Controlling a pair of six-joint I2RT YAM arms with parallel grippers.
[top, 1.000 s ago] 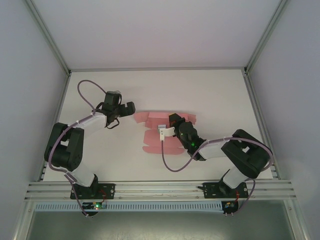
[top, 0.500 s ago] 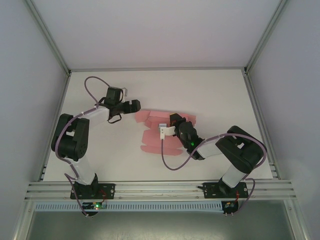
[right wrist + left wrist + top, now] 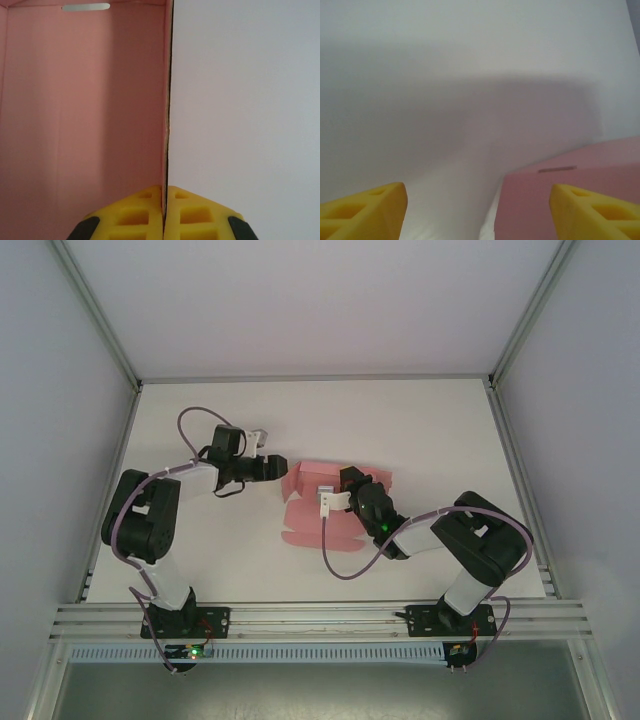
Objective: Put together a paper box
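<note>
Your right gripper [image 3: 165, 200] was closed tight, its yellow pads [image 3: 132, 217] pinching a thin edge of the paper box [image 3: 85, 100] that ran straight up between them. To the left of that edge lay a broad pink panel with a narrow slot [image 3: 86, 7] at its far end, and to the right was bare table. From above, that arm rose from its base at the table's near right corner, elbow bent high on the right, with the forearm reaching left and away. This brought the right gripper [image 3: 345, 480] onto the far part of the paper box [image 3: 310, 520], which sat about mid-table [image 3: 420, 420] as a partly folded sheet with its far wall standing up.

Your left arm was folded near the left edge, its forearm lying level and pointing right, and the left gripper [image 3: 283, 468] was at the sheet's far left corner. Its wrist camera showed the left gripper [image 3: 477, 210] with its fingers [image 3: 365, 207] wide apart and nothing gripped. A pink corner of the card [image 3: 560, 180] lay between them, nearer the right-hand finger. It possibly brushed that pad, but the blur left this unclear.
</note>
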